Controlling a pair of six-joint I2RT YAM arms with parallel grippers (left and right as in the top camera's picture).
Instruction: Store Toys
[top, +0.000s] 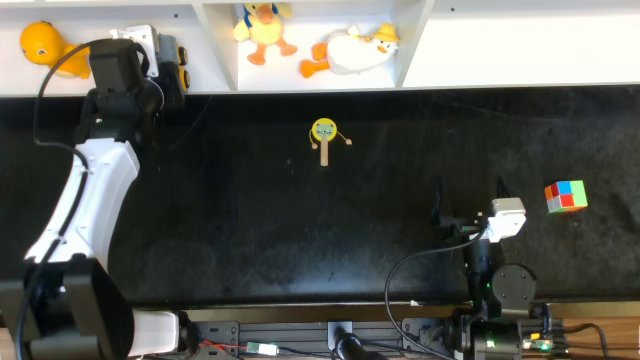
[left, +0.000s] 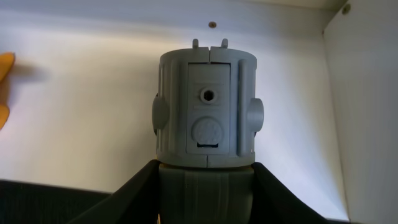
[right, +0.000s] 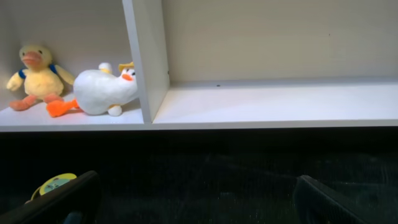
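Note:
A grey toy vehicle is inside the left shelf compartment (top: 100, 85), and my left gripper (left: 205, 183) is shut on its lower body. From above, the left gripper (top: 165, 72) is at that compartment's mouth, beside an orange toy (top: 45, 45). A yellow rattle toy (top: 324, 133) with a wooden handle lies on the black table, and a colourful cube (top: 565, 196) sits at the right. My right gripper (top: 440, 215) is held above the table near the front right, open and holding nothing; its fingers (right: 68, 199) stand wide apart.
The middle compartment holds a yellow duck plush (top: 264, 28) and a white duck plush (top: 350, 50). The right compartment (right: 280, 99) has a bare white floor. A white divider (right: 146, 59) separates the two.

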